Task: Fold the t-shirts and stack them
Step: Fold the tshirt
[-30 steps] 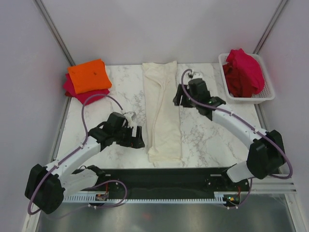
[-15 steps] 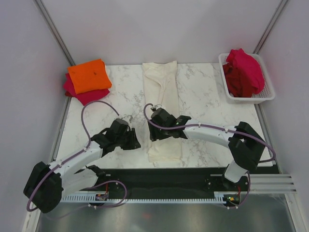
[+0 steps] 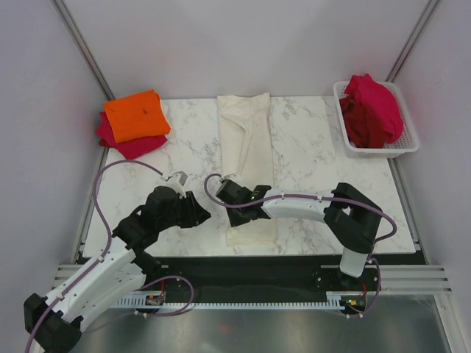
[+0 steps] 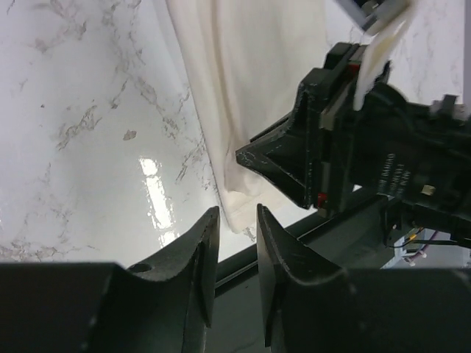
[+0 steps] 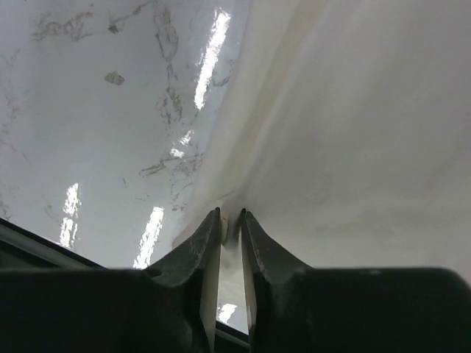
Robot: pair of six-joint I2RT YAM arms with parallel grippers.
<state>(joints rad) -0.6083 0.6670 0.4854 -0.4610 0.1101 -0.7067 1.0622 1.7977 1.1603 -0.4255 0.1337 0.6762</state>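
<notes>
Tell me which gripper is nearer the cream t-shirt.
Right. The right gripper pinches the near left edge of the cream t-shirt; the left gripper sits just off the cloth, to its left.

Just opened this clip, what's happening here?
The right gripper pinches the near left edge of the cream shirt, which lies folded into a long strip mid-table. The left gripper hovers beside it, slightly open and empty. An orange shirt sits folded on a red shirt at the far left; more red shirts wait in the basket.
</notes>
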